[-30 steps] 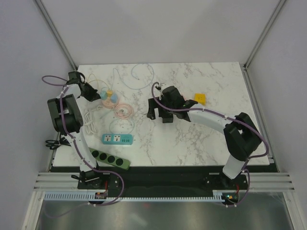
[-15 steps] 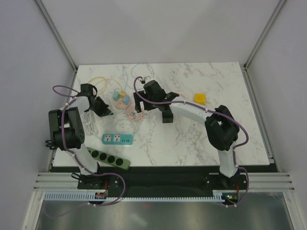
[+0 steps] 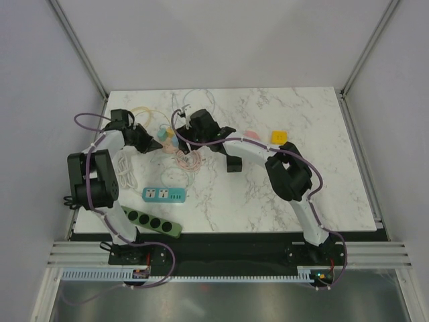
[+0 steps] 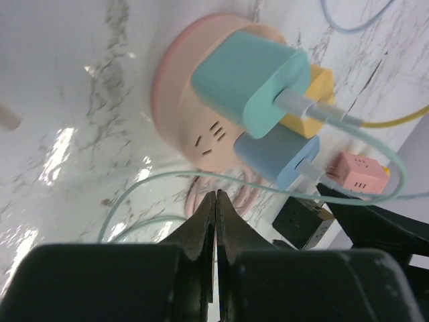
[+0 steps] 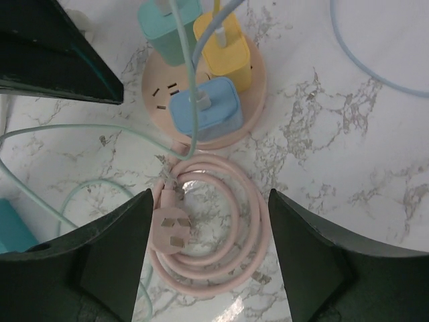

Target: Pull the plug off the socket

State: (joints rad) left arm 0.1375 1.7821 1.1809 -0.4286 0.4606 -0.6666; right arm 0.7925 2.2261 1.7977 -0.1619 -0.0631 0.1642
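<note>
Pink socket: round hub (image 5: 158, 87) at the far left of the marble desk (image 3: 301, 194). It carries a teal plug (image 5: 167, 27), a yellow plug (image 5: 224, 43) and a blue plug (image 5: 204, 111), all three seated and none lifted.
Change, right arm: a second ago the right arm (image 3: 251, 151) was over mid-desk. It has swung left, and its jaws now hang directly above the socket area.
Right jaws: well apart, holding nothing. In the wrist view they straddle the coiled pink cord (image 5: 248, 221) lying just in front of the socket. The blue plug is just beyond the fingertips (image 5: 137, 208).
Change, left arm: the left arm (image 3: 100, 144) has come in from the left edge and now sits just beside the socket.
Left jaws: pressed tight together with nothing between them. A thin teal cable (image 4: 174, 178) runs just past the tips, and it looks untouched.
Change, socket: it seems to lie slightly nearer mid-desk than a second ago, and the loose cables around it have rearranged. Probably nudged, though no contact is visible.
Meaning for task: the approach looks nearly finished and the pull has not begun. Both arms have converged on the socket. The shut left jaws look placed to brace the hub, and the open right jaws look ready to take a plug.
Next need: the right jaws are centred on the cord, not on a plug, so they likely have to move forward onto the blue plug before closing.
Risk: the hub is light and unanchored, so it may lift with the plug unless it is pinned. The crossing cables could also snag the jaws.
</note>
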